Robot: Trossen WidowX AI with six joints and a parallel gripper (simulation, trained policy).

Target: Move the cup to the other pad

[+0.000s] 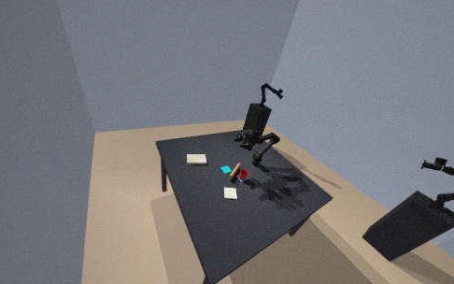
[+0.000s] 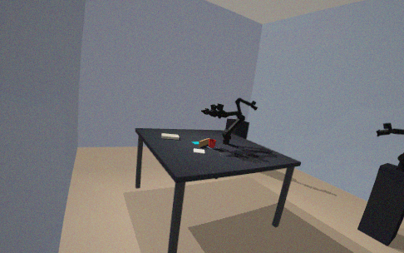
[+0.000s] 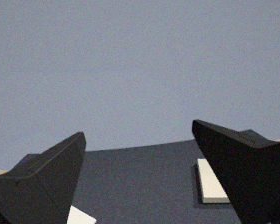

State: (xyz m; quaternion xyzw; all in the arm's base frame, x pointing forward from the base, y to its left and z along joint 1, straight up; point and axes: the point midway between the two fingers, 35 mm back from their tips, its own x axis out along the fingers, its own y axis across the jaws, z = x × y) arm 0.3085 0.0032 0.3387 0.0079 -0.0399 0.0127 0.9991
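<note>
White pad (image 1: 230, 192) (image 2: 199, 151), flat on black table (image 1: 199, 234) (image 2: 237, 171). Red cup (image 1: 243, 175) (image 2: 212, 143), upright, beside a brown block (image 1: 234, 172) (image 2: 204, 142). Black arm (image 1: 267, 149) (image 2: 234, 126), bent at the elbow, gripper (image 1: 240, 142) (image 2: 204, 111) (image 3: 139, 131) raised above the table, roughly level; fingers spread, nothing between.

matt dark table (image 1: 199, 224) (image 2: 227, 166) (image 3: 136, 175) | smooth red cup (image 1: 243, 175) (image 2: 212, 143) | wood-look orange-brown block (image 1: 234, 172) (image 2: 204, 142)

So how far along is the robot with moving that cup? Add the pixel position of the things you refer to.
Nothing looks done: the red cup (image 1: 243, 175) (image 2: 212, 143) stands across an orange block (image 1: 234, 172) (image 2: 204, 142) from the cyan pad (image 1: 226, 169) (image 2: 195, 142). In hand: nothing; the claw (image 1: 237, 138) (image 2: 203, 111) (image 3: 139, 131) is open above the table. Left, if cyan is the goal: grasp, carry, set down, release.
</note>
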